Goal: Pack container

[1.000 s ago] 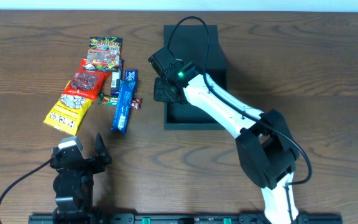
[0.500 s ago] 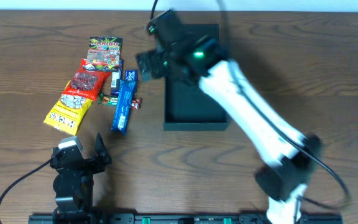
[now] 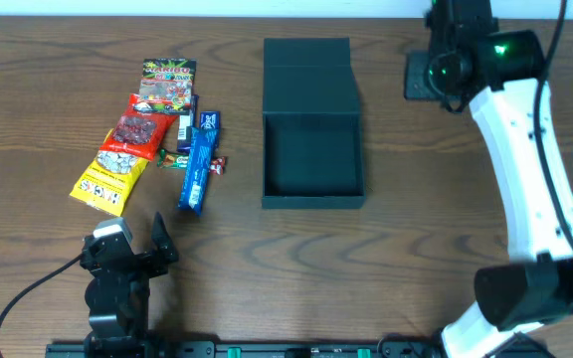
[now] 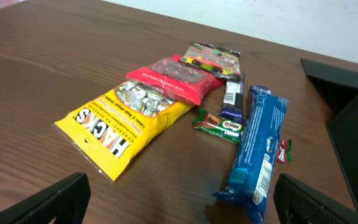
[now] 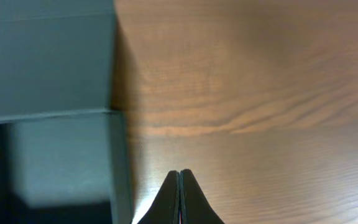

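The container (image 3: 312, 202), a dark teal-black box, lies open at the table's middle with its flap lid (image 3: 306, 75) laid back flat. It looks empty inside. It also shows at the left of the right wrist view (image 5: 48, 62). My right gripper (image 3: 418, 78) is shut and empty, off the box's far right corner above bare wood (image 5: 179, 179). My left gripper (image 3: 139, 241) is open and empty near the front edge, just short of the snacks (image 4: 182, 208).
Snack packets lie left of the box: a yellow Hacks bag (image 4: 117, 127), a red bag (image 3: 142, 129), a gummy packet (image 3: 168, 80), a long blue packet (image 4: 257, 146), a green Milo bar (image 4: 219, 124) and a dark bar (image 4: 232, 99).
My right arm has swung from the box's left wall up and across to the far right of the box. The left arm, box and snacks have not moved.
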`<state>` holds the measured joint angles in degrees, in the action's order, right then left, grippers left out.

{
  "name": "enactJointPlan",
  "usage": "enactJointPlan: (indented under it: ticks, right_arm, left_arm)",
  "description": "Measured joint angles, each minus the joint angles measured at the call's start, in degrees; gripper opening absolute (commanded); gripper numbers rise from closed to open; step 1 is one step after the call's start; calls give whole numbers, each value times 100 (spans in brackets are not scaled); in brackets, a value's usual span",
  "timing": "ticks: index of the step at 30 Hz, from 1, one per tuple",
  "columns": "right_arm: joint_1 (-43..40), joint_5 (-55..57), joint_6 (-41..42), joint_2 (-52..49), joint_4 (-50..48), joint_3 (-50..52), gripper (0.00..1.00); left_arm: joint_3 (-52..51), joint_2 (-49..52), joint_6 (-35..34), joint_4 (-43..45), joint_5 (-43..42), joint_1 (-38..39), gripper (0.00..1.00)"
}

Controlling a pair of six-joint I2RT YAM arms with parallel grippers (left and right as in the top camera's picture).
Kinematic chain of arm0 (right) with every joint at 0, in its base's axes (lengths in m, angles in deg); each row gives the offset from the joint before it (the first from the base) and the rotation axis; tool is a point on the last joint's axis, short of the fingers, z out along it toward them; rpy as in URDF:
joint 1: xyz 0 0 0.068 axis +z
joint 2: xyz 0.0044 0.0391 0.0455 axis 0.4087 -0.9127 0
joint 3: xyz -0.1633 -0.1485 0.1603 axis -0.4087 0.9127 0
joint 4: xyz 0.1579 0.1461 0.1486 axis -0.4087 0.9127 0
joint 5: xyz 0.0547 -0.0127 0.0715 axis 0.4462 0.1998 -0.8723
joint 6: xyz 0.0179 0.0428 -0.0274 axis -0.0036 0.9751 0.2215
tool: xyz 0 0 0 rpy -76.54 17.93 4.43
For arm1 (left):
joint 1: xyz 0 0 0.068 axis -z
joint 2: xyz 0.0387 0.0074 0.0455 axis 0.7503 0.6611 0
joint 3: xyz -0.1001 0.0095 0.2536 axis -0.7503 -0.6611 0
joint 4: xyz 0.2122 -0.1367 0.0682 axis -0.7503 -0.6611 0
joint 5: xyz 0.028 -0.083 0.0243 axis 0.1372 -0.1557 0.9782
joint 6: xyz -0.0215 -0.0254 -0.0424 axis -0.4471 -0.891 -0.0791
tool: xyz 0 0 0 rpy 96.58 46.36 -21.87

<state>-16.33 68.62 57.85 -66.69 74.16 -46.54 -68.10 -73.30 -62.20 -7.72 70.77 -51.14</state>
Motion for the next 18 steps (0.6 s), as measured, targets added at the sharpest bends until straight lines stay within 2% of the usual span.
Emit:
enactJointPlan:
  ticks: [7, 11, 18]
  right_arm:
    - [-385, -925, 44, -90, -1635, 2269, 1]
    - [-323, -1117, 192, -105, -2258, 3012, 2]
    - [173, -1231, 490, -109, -2946, 3574, 2]
  left_arm:
    - [0, 0, 0, 0, -2, 0, 95]
    - [0, 0, 0, 0, -2, 0, 95]
    - [0, 0, 0, 0, 0, 0, 95]
